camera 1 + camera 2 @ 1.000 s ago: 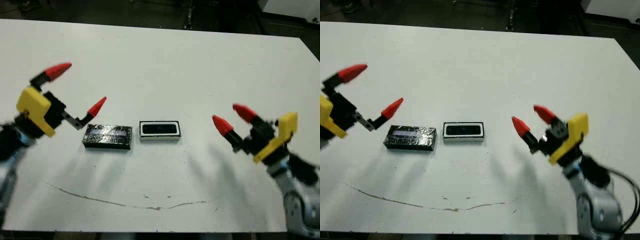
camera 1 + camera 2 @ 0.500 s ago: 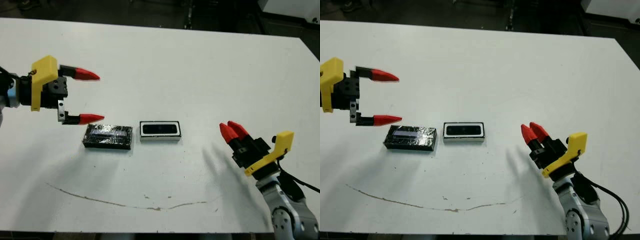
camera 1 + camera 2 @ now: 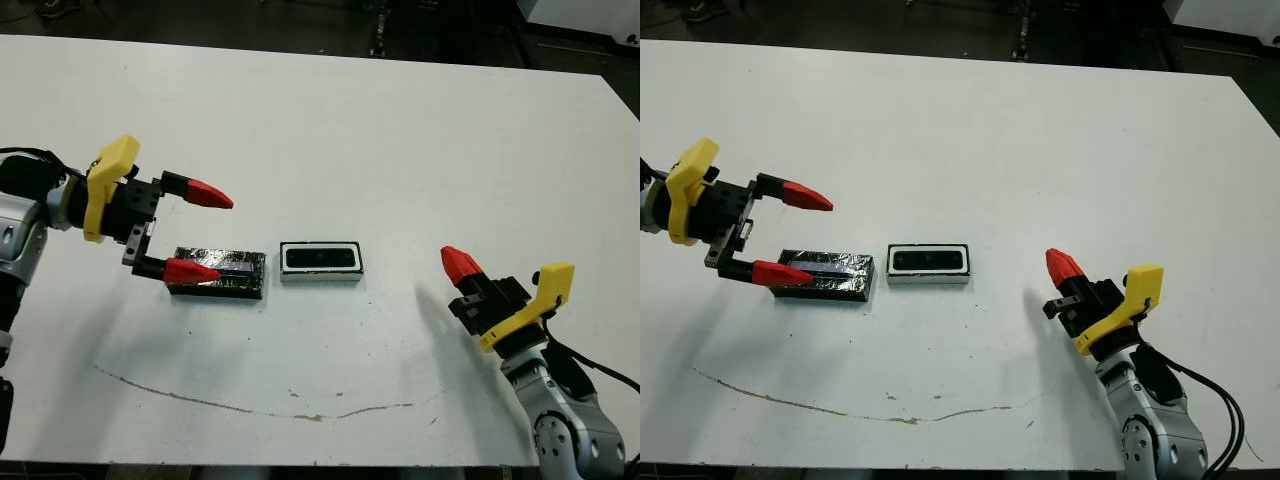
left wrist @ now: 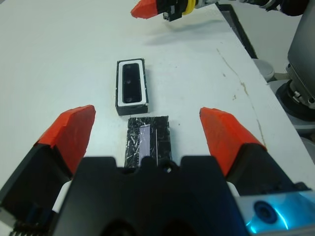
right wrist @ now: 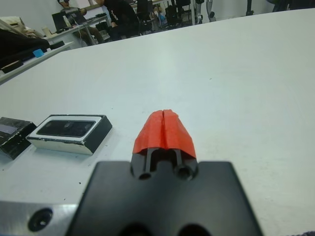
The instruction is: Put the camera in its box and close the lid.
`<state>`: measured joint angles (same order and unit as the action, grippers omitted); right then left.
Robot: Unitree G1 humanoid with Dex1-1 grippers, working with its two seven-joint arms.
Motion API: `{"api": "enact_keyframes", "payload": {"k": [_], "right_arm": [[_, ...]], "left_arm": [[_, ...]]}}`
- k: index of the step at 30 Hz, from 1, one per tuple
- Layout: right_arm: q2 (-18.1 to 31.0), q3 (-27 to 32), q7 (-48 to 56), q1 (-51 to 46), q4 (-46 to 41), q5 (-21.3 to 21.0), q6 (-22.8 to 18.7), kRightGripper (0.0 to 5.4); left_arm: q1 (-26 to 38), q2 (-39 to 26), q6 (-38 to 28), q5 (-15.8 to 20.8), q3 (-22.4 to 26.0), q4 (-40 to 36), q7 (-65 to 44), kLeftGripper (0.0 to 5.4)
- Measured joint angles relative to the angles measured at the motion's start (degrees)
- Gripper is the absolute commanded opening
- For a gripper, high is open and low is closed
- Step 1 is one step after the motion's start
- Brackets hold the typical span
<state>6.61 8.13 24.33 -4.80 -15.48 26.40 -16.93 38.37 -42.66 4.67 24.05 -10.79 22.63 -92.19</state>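
Although searched for brands or writing, none readable. Left gripper (image 3: 195,231) spread wide, straddling the near end of the lid (image 3: 228,272); just beyond, the box (image 3: 320,262) holding the camera (image 3: 320,258). Right gripper (image 3: 1064,266) pressed together, well apart, nothing between.

speckled, foil-like shiny lid (image 3: 216,272); glossy camera (image 4: 132,82) in perhaps cardboard box (image 4: 118,105); smooth matt table (image 3: 400,140)
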Motion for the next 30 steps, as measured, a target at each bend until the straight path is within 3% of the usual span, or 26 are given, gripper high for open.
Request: {"api": "enact_keyframes", "payload": {"k": [6,14,30], "right_arm": [[0.1,-0.1,0.0,0.0,0.2,0.5,0.0,0.01],[0.6,-0.4,0.0,0.0,0.2,1.0,0.0,0.01],[0.8,-0.4,0.0,-0.1,0.1,2.0,0.0,0.01]], "left_arm": [[-0.4,0.0,-3.5,-2.5,-1.8,-0.2,0.0,5.40],[-0.4,1.3,-3.5,-5.4,-3.3,-0.5,0.0,5.40],[1.0,5.7,-7.9,-13.4,-3.9,6.1,2.0,5.40]]}}
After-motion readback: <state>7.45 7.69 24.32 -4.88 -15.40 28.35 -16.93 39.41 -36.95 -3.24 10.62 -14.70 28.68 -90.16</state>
